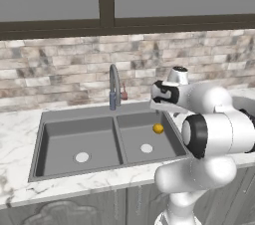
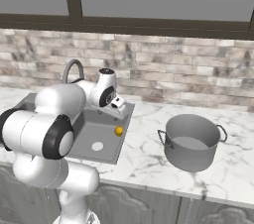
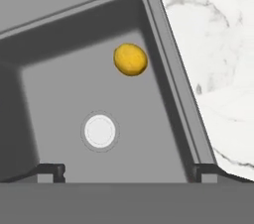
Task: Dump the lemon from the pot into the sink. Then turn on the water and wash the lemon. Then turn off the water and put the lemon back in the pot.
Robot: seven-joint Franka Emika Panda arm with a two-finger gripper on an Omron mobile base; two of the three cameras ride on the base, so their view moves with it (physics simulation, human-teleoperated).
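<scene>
Our pincer (image 3: pixel 126 171), fingers spread and gripping nothing, hangs above the dark grey double-basin sink (image 3: pixel 74 15), where the small round yellow lemon (image 3: pixel 130 60) lies dumped; washing and return to the wide grey metal pot (image 2: pixel 192 141) remain.

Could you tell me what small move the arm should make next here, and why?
Probably lower the open gripper toward the lemon. The lemon lies in the right basin of the sink near its far right wall, the faucet shows no stream, and the pot stands empty on the counter.
</scene>
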